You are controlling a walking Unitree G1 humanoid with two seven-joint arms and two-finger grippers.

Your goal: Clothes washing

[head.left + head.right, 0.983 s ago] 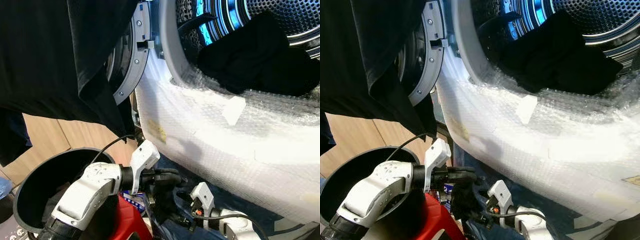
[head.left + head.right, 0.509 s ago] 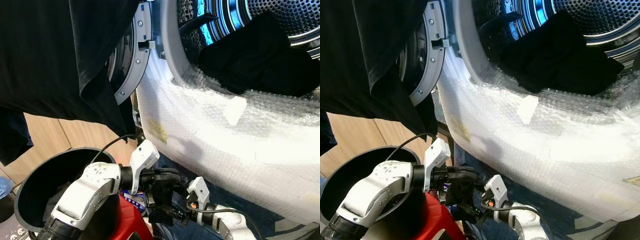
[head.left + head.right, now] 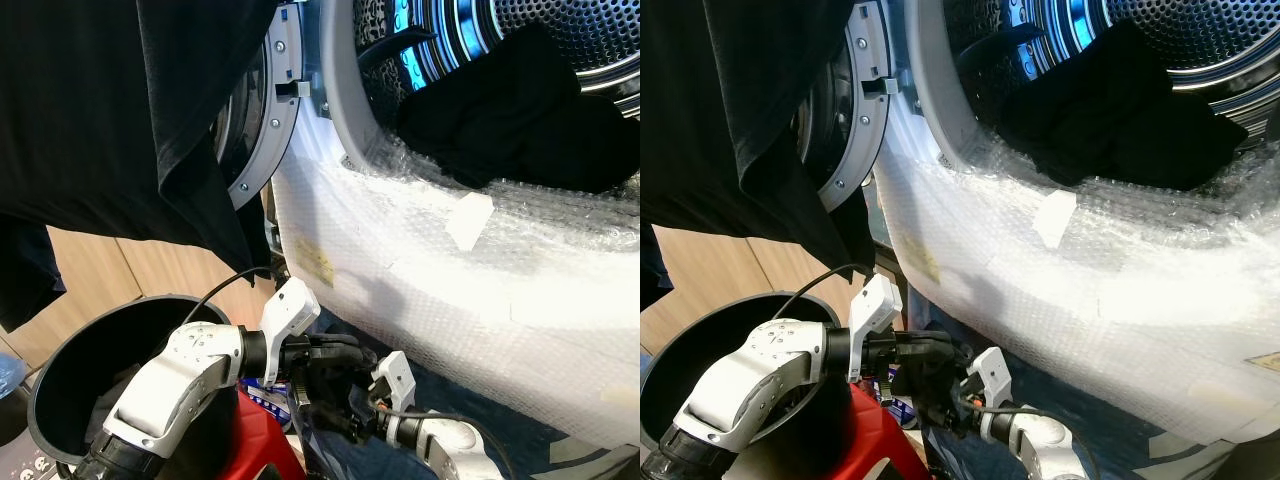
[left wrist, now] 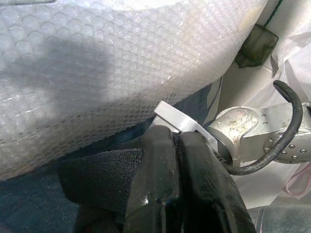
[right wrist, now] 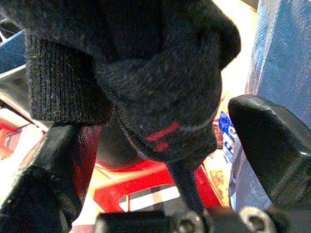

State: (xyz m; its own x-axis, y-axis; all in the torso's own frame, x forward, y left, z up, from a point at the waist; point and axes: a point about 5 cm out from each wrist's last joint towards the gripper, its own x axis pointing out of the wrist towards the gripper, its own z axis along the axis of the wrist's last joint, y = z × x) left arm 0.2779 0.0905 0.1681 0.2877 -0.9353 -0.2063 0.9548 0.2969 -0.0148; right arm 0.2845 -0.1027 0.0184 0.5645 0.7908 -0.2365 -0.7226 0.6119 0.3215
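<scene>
- The left arm is reaching forward at low height, its elbow bent.
- The left hand is pinching its fingers together on a dark cloth.
- The right hand is facing the left, its fingers spread wide apart.

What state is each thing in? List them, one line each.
Washer door: open, black garment draped over it.
Drum: holds dark clothes at its mouth.
Black bucket: upright, open-topped.
Dark sock: clamped by left gripper.
Left gripper: shut on sock.
Right gripper: open, fingers either side of sock.
</scene>
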